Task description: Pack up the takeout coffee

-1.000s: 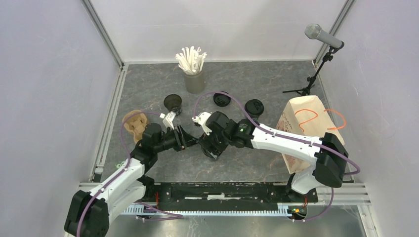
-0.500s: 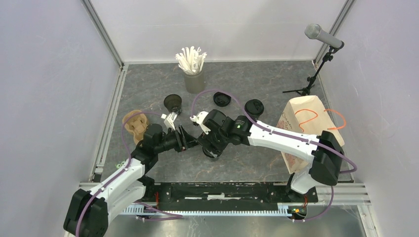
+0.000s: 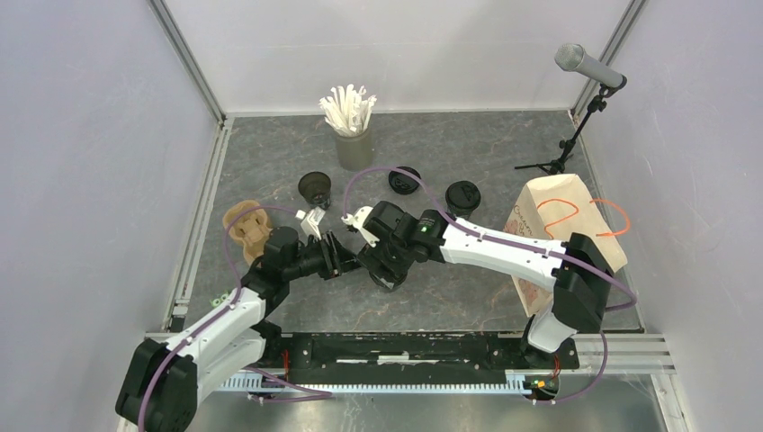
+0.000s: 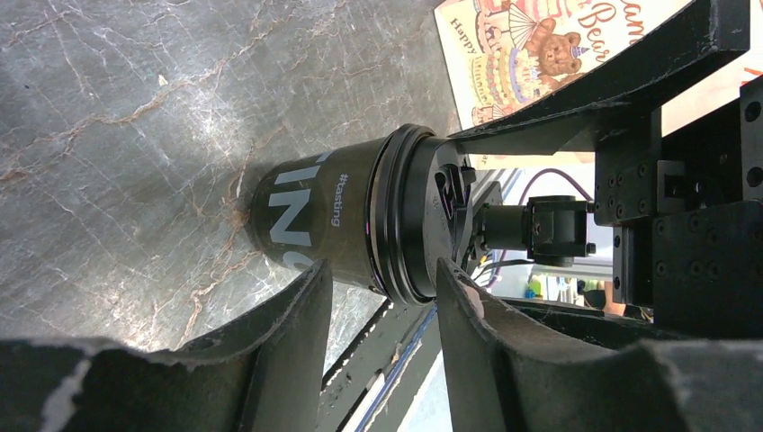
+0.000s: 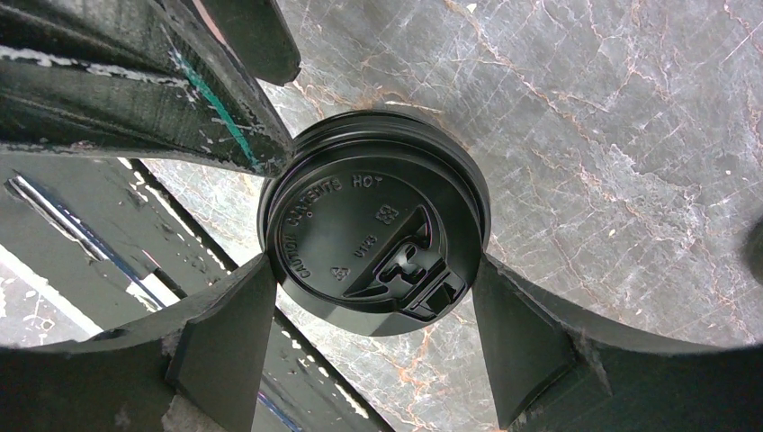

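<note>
A black takeout cup (image 4: 310,216) with white lettering stands on the marble floor, and a black lid (image 5: 369,225) sits on it. My right gripper (image 5: 373,265) hangs straight above, with its fingertips (image 5: 247,297) touching the lid's rim on both sides. My left gripper (image 4: 382,270) comes in from the left with its jaws apart. One finger lies by the cup's wall and the other over the lid's edge. In the top view both grippers meet over this cup (image 3: 384,281). An open cup (image 3: 314,187), a loose lid (image 3: 404,181) and a lidded cup (image 3: 462,195) stand behind.
A grey cup of white straws (image 3: 354,135) stands at the back. A brown pulp carrier (image 3: 245,225) lies by the left rail. A printed paper bag (image 3: 558,229) with orange handles lies on the right, and a microphone on a small stand (image 3: 576,108) is at the back right.
The right arm has shifted slightly to the left over the cup. The left gripper has stayed beside the cup and its jaws have narrowed a little.
</note>
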